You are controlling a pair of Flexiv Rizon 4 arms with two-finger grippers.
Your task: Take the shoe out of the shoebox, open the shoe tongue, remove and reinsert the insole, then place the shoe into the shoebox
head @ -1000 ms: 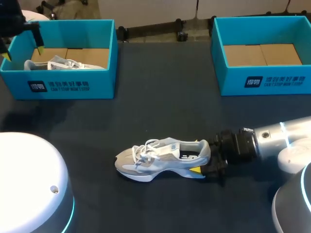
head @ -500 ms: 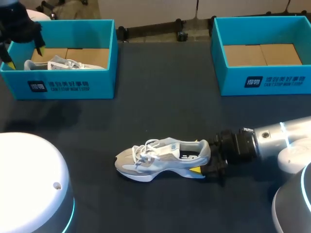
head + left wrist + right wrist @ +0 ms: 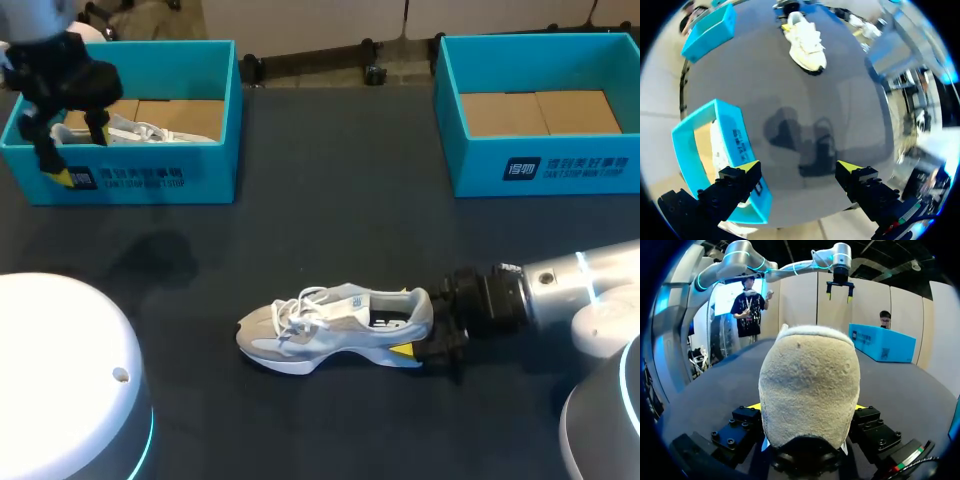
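A grey and white shoe (image 3: 335,325) lies on its sole in the middle of the dark table, toe to the left. My right gripper (image 3: 415,350) is shut on its heel; in the right wrist view the suede heel (image 3: 810,390) fills the gap, with a finger (image 3: 867,422) against each side. My left gripper (image 3: 78,150) hangs open and empty over the front wall of the left teal shoebox (image 3: 150,180). From the left wrist, the open gripper (image 3: 799,169) is above that box (image 3: 740,150), and the shoe (image 3: 807,42) is far ahead.
A second white shoe (image 3: 140,130) lies inside the left shoebox. Another teal shoebox (image 3: 540,165) stands at the back right, showing only its cardboard floor. Between the boxes and the shoe the table is bare.
My left gripper has moved right and nearer, from the left box's far left corner to above its front wall. The right arm and the shoe have stayed put.
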